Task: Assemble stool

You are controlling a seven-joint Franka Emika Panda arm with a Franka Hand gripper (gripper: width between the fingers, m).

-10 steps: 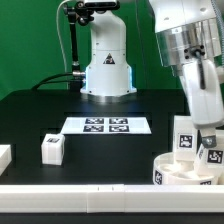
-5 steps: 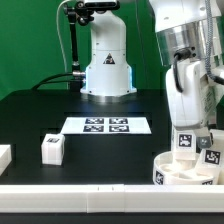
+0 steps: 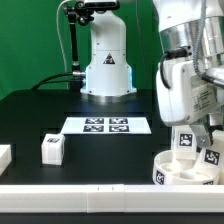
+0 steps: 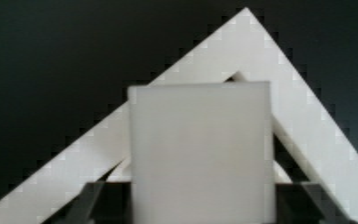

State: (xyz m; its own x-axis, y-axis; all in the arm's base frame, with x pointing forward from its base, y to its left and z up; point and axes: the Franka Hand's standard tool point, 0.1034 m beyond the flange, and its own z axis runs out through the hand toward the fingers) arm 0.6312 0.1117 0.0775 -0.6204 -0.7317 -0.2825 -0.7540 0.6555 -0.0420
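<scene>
The round white seat disc (image 3: 172, 174) lies at the front of the exterior view's right. My gripper (image 3: 186, 128) stands above it, shut on a white leg block (image 3: 185, 140) with a black-and-white tag, set in the disc. A second tagged leg block (image 3: 212, 156) stands in the disc beside it. In the wrist view the held leg block (image 4: 197, 150) fills the middle between my dark fingertips (image 4: 114, 203). A loose leg block (image 3: 52, 148) stands on the table at the exterior view's left.
The marker board (image 3: 105, 125) lies mid-table before the robot base (image 3: 107, 70). Another white part (image 3: 4, 157) sits at the left edge. A white bar (image 3: 70, 190) runs along the front. In the wrist view white bars (image 4: 265, 70) meet in a point behind the leg.
My wrist has turned and the hand has stayed over the disc. The held leg has kept its height and stays in the seat disc.
</scene>
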